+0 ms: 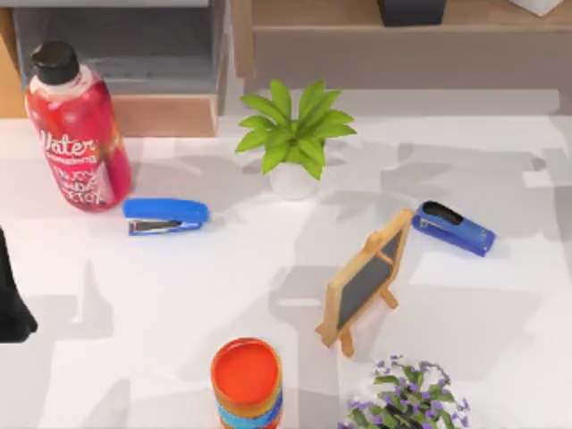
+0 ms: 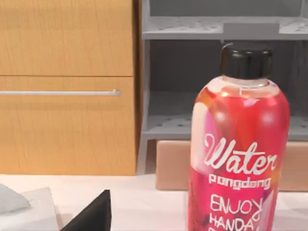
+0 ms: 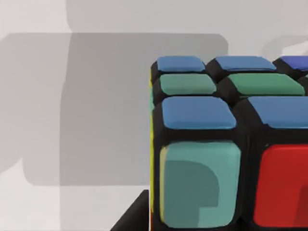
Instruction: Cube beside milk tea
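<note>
Puzzle cube (image 3: 231, 144) looms right up against right wrist camera, above white bench (image 3: 72, 96); right tool's grip on it: cannot tell. Milk tea cup (image 1: 247, 382) stands at bench's near edge. Advice: lower cube just beside cup, clear of small chalkboard easel (image 1: 366, 279). Left arm parked at bench's left by red water bottle (image 2: 238, 144).

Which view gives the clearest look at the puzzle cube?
The right wrist view: the puzzle cube sits close up, its blue, green, teal and red stickers legible. The top and left wrist views offer nothing of it to judge.
</note>
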`<state>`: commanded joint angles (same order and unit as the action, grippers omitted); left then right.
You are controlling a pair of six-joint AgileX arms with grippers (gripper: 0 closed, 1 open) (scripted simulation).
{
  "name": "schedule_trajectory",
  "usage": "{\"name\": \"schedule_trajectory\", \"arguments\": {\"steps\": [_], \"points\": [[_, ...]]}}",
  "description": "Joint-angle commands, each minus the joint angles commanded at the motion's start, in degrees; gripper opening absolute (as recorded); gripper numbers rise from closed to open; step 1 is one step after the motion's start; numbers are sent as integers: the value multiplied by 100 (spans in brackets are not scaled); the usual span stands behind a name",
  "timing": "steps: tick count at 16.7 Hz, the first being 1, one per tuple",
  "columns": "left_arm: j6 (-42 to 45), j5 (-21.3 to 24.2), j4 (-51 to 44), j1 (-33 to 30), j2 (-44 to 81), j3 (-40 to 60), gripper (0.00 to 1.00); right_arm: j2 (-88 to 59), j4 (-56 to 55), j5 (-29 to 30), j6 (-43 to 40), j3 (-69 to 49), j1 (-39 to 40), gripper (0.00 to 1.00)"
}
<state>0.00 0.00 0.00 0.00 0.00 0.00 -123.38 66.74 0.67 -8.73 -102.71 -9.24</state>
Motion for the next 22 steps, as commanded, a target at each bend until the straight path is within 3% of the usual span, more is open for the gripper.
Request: {"name": "schedule_trajectory", "arguments": {"steps": [7,20,22], "points": [[0,0,0,0,0,0,100,-149,-54,32,-1,159,-57,0],[0,0,0,0,0,0,100,-149,-54,32,-1,159,-57,98],[0,0,0,0,0,0,100,-149,-54,32,-1,159,-57,100]]}}
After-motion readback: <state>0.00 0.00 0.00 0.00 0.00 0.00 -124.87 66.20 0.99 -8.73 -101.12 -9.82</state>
